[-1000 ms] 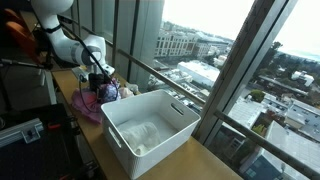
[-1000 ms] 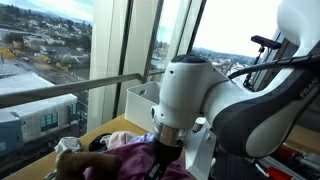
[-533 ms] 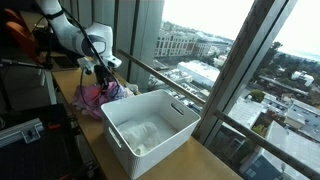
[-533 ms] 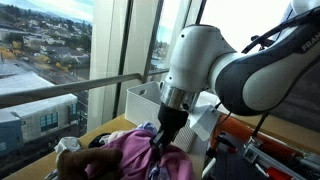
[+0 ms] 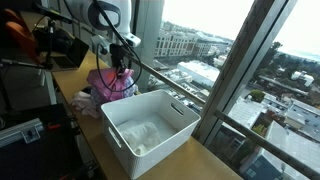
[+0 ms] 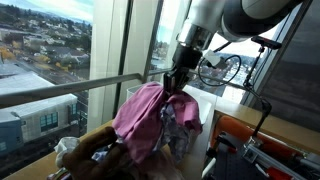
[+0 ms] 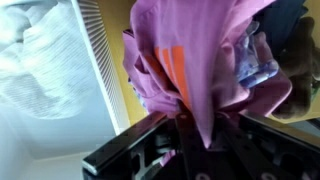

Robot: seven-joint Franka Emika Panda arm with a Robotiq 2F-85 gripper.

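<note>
My gripper point(image 5: 121, 52) point(image 6: 177, 82) is shut on a pink-purple garment point(image 5: 108, 83) point(image 6: 143, 113) and holds it up above the wooden table, in both exterior views. The cloth hangs down from the jaws in a loose bundle. The wrist view shows the garment point(image 7: 195, 55) pinched to a point between the black fingers point(image 7: 130, 120), with orange stripes point(image 7: 171, 76) on it. A blue-and-white patterned cloth point(image 7: 256, 60) hangs beside it. To the side stands a white plastic bin point(image 5: 175, 131) point(image 7: 95, 60) with a crumpled white cloth point(image 5: 140, 136) point(image 7: 38, 62) inside.
Below the lifted garment, a brown and pale heap of other clothes point(image 6: 92, 153) lies on the table. Tall windows with a railing point(image 5: 180, 85) run along the table's far edge. Dark equipment point(image 5: 20, 80) stands beside the table.
The jaws have closed on the pink garment. The arm has risen and carried it up from the clothes heap, but its lower part still rests there.
</note>
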